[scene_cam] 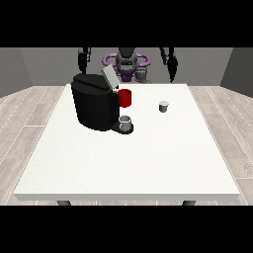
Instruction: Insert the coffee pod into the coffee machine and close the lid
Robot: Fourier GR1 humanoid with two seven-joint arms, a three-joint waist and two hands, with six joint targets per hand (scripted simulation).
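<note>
The black coffee machine (pixel 94 106) stands on the left half of the white table (pixel 128 163), with its grey lid (pixel 109 77) tilted up and open. A red part (pixel 125 98) shows at its front, and a small grey cup (pixel 126 123) sits on its base. The coffee pod (pixel 163 106), small and pale, stands upright on the table to the right of the machine. The hand at the view's left (pixel 83 63) hangs behind the machine beyond the far edge. The hand at the view's right (pixel 172 73) hangs beyond the far edge, well behind the pod. Neither touches anything.
The robot's torso (pixel 127 63) sits behind the table's far edge in the middle. A wooden floor surrounds the table. Only bare white surface shows across the front half of the table.
</note>
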